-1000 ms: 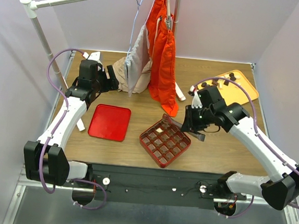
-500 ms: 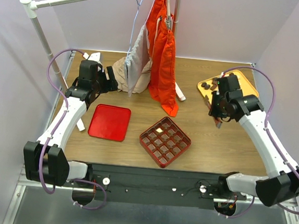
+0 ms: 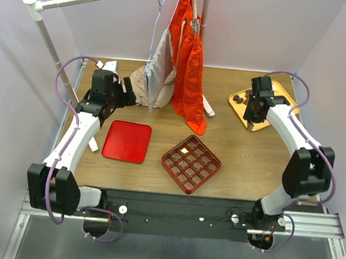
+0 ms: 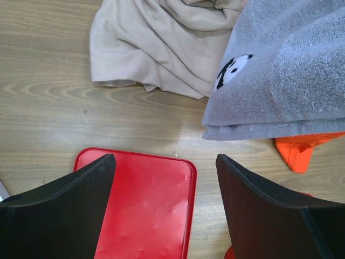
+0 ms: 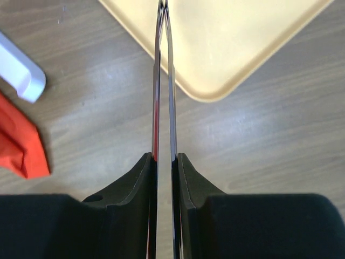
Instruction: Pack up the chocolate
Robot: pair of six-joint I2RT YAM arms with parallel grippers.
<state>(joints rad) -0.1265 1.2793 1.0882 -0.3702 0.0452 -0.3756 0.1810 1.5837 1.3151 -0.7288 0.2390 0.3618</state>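
Note:
A few dark chocolate lumps [image 3: 238, 99] lie on the yellow-orange tray [image 3: 286, 98] at the back right. One white lump [image 3: 185, 150] sits in a cell of the red gridded box [image 3: 191, 163] at centre front. My right gripper [image 3: 251, 119] is at the tray's near-left edge, shut on thin metal tweezers [image 5: 156, 124]. In the right wrist view the gripper [image 5: 163, 156] points the tweezers at the tray's corner [image 5: 232, 43], and no chocolate shows there. My left gripper [image 3: 127, 90] is open and empty; in its wrist view [image 4: 164, 159] it is above the red lid [image 4: 145, 205].
The flat red lid [image 3: 127, 140] lies left of the gridded box. Orange garments [image 3: 189, 64] and a grey towel [image 4: 285, 65] hang from a rack at the back centre. A beige cloth [image 4: 156, 43] is heaped below them. A white object [image 5: 19, 75] lies near the tray.
My right arm has swung from the gridded box back and right to the yellow-orange tray, carrying the tweezers. The left arm has not moved.

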